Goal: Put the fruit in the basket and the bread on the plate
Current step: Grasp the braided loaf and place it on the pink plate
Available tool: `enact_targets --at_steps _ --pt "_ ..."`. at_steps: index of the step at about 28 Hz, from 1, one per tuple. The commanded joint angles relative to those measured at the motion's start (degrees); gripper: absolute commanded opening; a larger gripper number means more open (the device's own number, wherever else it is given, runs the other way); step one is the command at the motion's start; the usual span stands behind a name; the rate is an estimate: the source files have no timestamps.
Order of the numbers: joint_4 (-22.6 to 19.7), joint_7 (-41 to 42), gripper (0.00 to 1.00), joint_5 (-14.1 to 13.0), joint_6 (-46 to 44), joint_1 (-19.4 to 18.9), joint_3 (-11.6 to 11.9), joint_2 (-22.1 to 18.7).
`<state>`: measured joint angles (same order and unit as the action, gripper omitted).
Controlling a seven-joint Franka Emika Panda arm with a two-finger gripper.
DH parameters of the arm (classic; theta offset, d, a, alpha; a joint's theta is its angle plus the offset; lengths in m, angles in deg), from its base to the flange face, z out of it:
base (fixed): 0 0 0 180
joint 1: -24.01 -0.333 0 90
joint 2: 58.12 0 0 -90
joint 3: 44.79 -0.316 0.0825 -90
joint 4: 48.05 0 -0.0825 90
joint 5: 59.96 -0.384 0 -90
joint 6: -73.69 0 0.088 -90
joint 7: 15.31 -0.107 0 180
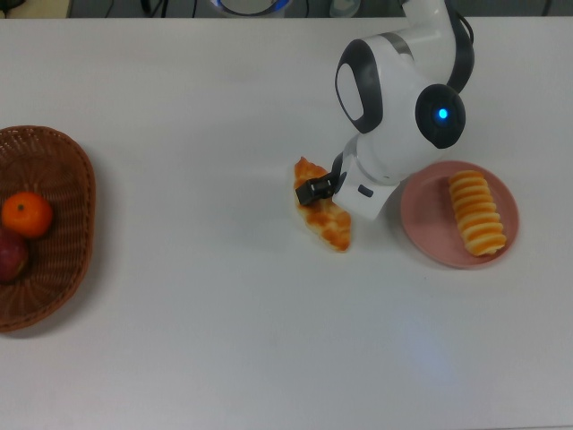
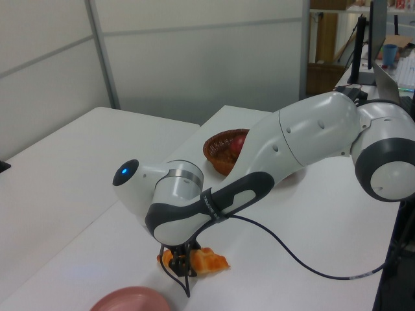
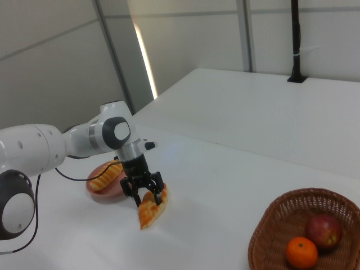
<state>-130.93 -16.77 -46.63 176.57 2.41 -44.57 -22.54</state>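
here, at the top view's left, the basket (image 1: pixel 54 269) holds both fruits. mid-surface, the claw (image 3: pixel 147 194) straddles the braided loaf (image 1: pixel 324 215), fingers spread around it, seemingly not yet clamped. next: close, lift, carry right to the pink plate (image 1: pixel 425 228).

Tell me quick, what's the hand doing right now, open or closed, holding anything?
Hand: open, fingers straddling the braided loaf on the table, not closed on it yet.
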Motion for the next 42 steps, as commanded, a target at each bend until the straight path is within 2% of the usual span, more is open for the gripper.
enact_targets --at_steps 1,3,7,12,21,29,33,35,39,40,41,42 --pt "-0.8 -1.4 0.00 -0.1 0.0 -0.5 0.7 -1.0" --pt "-0.6 -1.4 0.00 -0.9 0.1 -0.5 0.8 -1.3" --pt "-0.3 -1.3 0.00 -4.5 0.1 0.3 0.9 -3.1" --pt "0.7 -1.4 0.00 -4.8 -0.1 -0.3 0.5 -4.8" --pt "0.8 -3.0 0.00 -4.9 -0.2 -1.0 -4.2 -7.2" --pt "1.5 -4.9 0.00 -4.3 3.5 -1.4 -7.2 -6.9" --pt "1.5 -8.1 0.00 -3.9 8.3 -2.6 -7.3 -6.2" --pt "1.3 -10.3 0.04 -3.6 13.8 -3.4 -7.3 -5.2" --pt "1.2 -11.2 0.14 -2.3 16.6 -3.5 -7.3 -4.1" --pt "1.1 -11.2 0.19 -1.8 16.6 -3.6 -7.3 -4.1" --pt "1.1 -11.2 0.28 -1.7 16.6 -3.6 -7.3 -4.1" --pt "1.0 -11.3 0.43 -1.7 16.5 -3.6 -7.3 -4.1"
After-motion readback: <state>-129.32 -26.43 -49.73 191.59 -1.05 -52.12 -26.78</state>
